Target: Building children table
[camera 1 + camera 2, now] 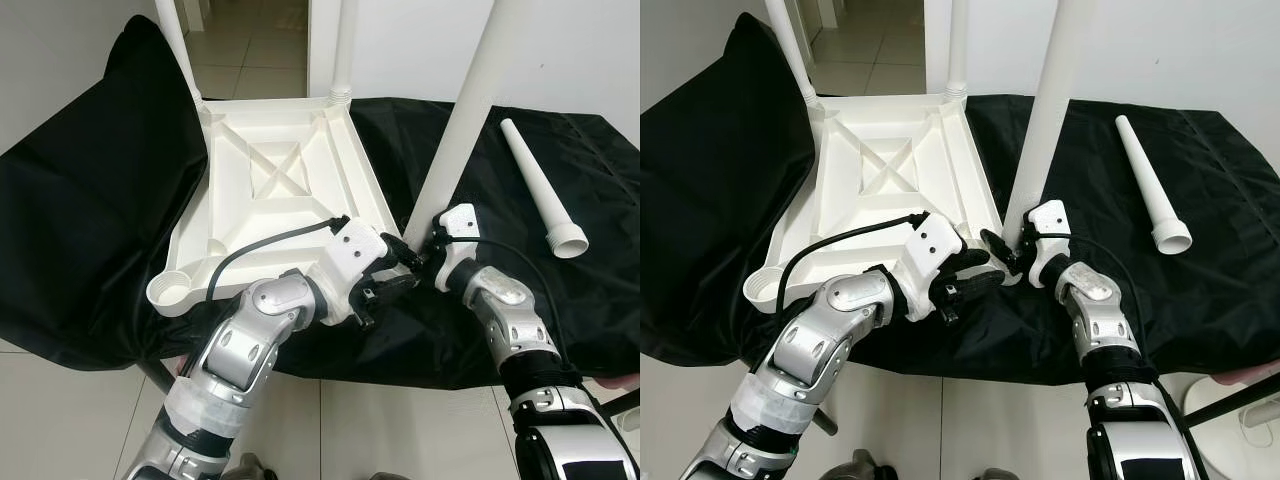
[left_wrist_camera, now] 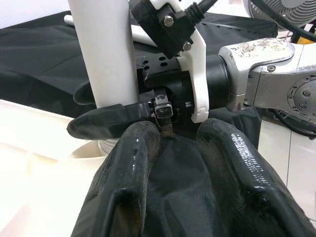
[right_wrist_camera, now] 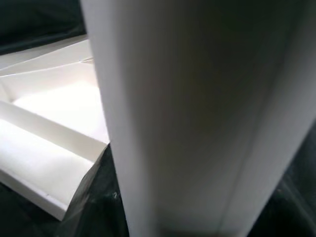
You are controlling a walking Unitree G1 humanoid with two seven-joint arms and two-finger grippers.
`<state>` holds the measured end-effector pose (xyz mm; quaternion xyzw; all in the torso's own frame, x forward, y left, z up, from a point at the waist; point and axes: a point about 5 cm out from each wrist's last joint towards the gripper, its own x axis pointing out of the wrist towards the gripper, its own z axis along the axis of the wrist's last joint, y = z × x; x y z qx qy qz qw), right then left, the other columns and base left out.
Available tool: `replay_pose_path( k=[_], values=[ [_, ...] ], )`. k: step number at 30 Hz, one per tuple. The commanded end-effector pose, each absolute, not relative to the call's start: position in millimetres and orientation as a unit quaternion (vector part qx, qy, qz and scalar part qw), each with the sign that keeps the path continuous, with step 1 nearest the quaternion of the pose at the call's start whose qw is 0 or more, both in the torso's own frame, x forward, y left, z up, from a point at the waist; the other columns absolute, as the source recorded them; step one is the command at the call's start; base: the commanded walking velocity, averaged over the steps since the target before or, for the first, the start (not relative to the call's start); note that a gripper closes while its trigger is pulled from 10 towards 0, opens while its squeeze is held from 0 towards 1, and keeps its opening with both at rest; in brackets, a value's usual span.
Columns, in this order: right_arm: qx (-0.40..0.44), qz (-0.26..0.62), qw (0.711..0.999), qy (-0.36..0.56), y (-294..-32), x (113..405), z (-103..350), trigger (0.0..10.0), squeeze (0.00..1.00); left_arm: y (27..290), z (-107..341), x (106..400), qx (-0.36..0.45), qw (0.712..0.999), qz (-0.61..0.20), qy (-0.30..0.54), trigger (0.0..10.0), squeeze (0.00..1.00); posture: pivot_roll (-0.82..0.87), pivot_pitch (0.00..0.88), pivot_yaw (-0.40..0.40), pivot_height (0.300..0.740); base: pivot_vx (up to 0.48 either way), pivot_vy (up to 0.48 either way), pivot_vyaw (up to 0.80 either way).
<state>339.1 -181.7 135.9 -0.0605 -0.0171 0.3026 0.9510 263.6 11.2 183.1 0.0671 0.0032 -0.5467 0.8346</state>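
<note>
At lower centre we note the left pincer (image 1: 392, 283), fingers parted, holding nothing, beside the upturned tabletop's (image 1: 275, 180) near corner. The right pincer (image 1: 425, 254) is clenched on an upright leg (image 1: 470, 120), rising toward the upper right. A spare leg (image 1: 540, 190) lies pointing away, right, on the black-draped worktop (image 1: 90, 200).

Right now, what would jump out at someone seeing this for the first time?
A white plastic tabletop lies upside down on a black cloth, with three white legs already standing up from its corners. The right gripper is closed around the nearest leg at its base, the left gripper beside it. One spare leg lies loose on the cloth at the right.
</note>
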Motion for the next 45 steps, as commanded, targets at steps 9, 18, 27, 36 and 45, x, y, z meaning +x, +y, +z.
replay_pose_path(
  k=[9,18,27,36,45],
  values=[
    [-0.001,0.259,0.966,-0.008,-181,336,128,10.0,0.0,13,183,267,0.072,0.856,-0.512,0.001,10.0,0.0,-0.04,0.0,0.041,0.74,0.0,0.0,0.0],
    [-0.002,0.097,0.995,0.004,-172,337,128,10.0,0.0,13,181,269,0.054,0.865,-0.5,0.002,10.0,0.0,-0.04,0.0,0.025,0.74,0.0,0.0,0.0],
    [0.016,-0.007,1.0,0.014,-154,317,118,10.0,0.0,17,184,273,0.053,0.875,-0.482,-0.005,10.0,0.0,-0.02,0.0,0.003,0.74,0.0,0.0,0.0],
    [0.056,-0.031,0.998,0.017,-121,309,122,10.0,0.0,19,191,276,0.044,0.883,-0.466,-0.027,10.0,0.0,-0.03,0.0,0.012,0.74,0.0,0.0,0.0],
    [0.067,-0.02,0.998,0.006,-126,305,126,10.0,1.0,22,196,281,0.049,0.886,-0.459,-0.047,10.0,0.0,-0.03,0.0,0.023,0.74,0.0,0.0,0.0]
  ],
)
